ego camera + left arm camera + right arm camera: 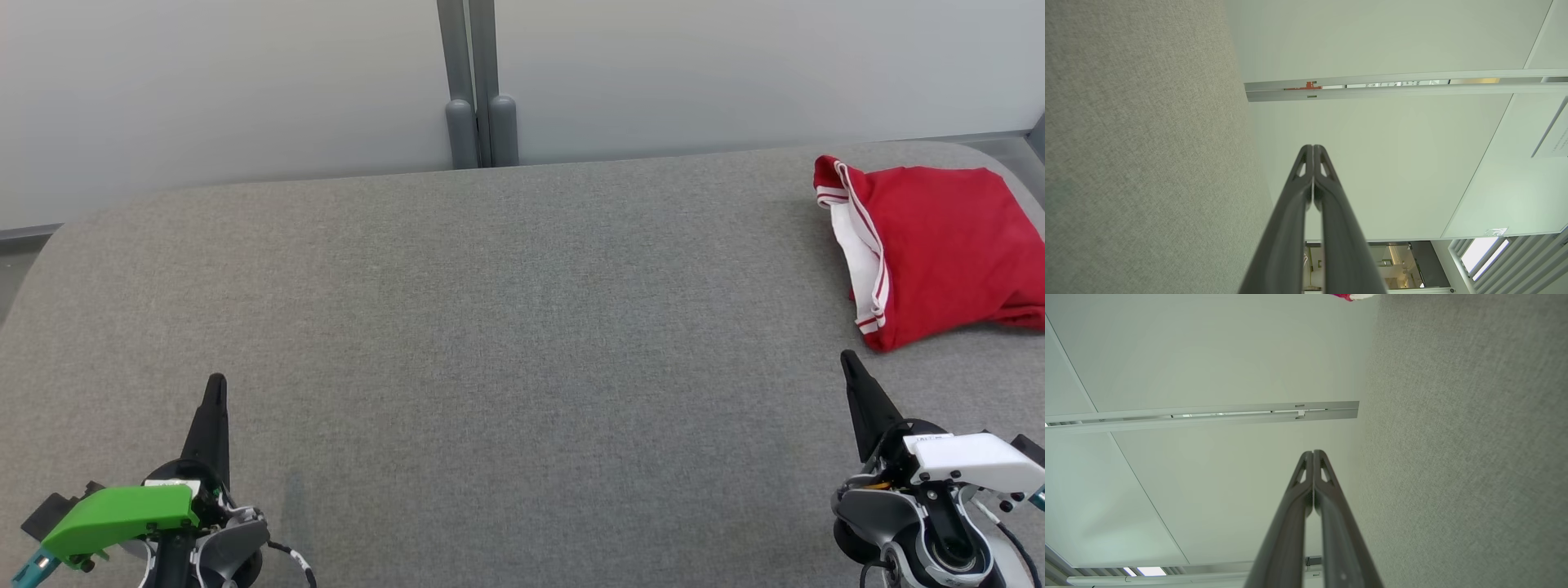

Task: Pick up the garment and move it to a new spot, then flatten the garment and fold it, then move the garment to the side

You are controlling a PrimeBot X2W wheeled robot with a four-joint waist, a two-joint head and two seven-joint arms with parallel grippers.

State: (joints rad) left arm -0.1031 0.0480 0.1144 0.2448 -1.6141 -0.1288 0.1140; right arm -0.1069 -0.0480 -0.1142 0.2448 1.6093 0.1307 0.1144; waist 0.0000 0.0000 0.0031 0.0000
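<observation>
A red garment (939,245) with a white, red-striped trim lies folded at the far right of the grey fabric table (506,327), running off the head view's right edge. A sliver of the garment (1349,296) shows at the top of the right wrist view. My left gripper (215,382) hovers at the lower left, shut with nothing in it; its tips (1313,148) touch each other. My right gripper (847,357) stands at the lower right, shut and empty, just short of the garment's near edge. Its tips (1313,452) are pressed together.
A pale wall panel (245,82) rises behind the table, split by a grey vertical post (480,98). The table's rounded far corners curve off at left and right.
</observation>
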